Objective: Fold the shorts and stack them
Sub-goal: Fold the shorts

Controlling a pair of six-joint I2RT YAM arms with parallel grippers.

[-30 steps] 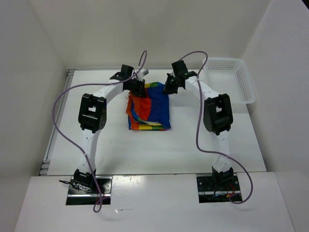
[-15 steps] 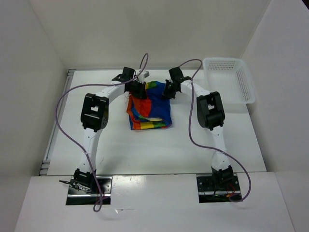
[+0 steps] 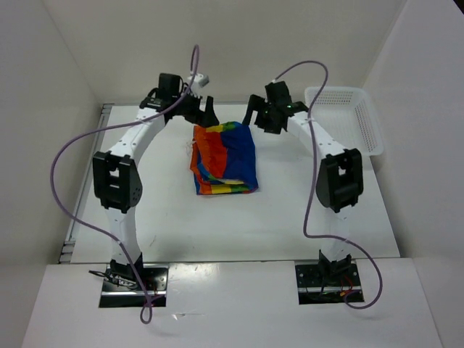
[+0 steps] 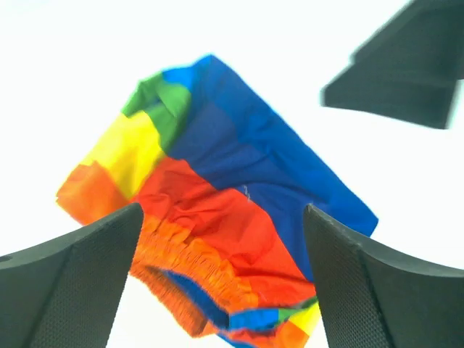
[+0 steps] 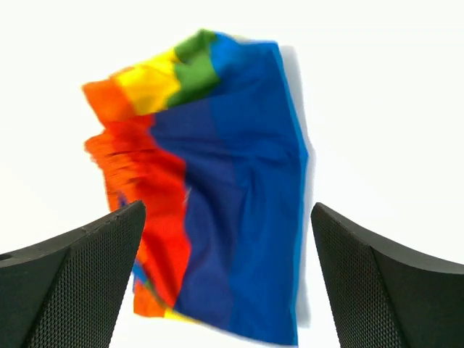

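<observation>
The shorts (image 3: pixel 225 158) lie folded on the white table (image 3: pixel 145 210), a rainbow-striped bundle with the blue side on the right and the orange gathered waistband on the left. My left gripper (image 3: pixel 205 112) hangs open just beyond their far left corner, nothing between its fingers. My right gripper (image 3: pixel 259 118) hangs open beyond their far right corner, also empty. In the left wrist view the shorts (image 4: pixel 217 210) lie below the open gripper (image 4: pixel 223 239), apart from its fingers (image 4: pixel 65 290). In the right wrist view the shorts (image 5: pixel 217 203) show flat under the open gripper (image 5: pixel 228 225).
A white plastic basket (image 3: pixel 346 119) stands at the back right of the table, close to the right arm. White walls close in the table at the left, back and right. The right gripper's dark finger (image 4: pixel 406 72) shows in the left wrist view.
Both grippers have opened and let go of the shorts' far edge, then lifted and drawn back and outward. The shorts now lie folded on the table by themselves.
</observation>
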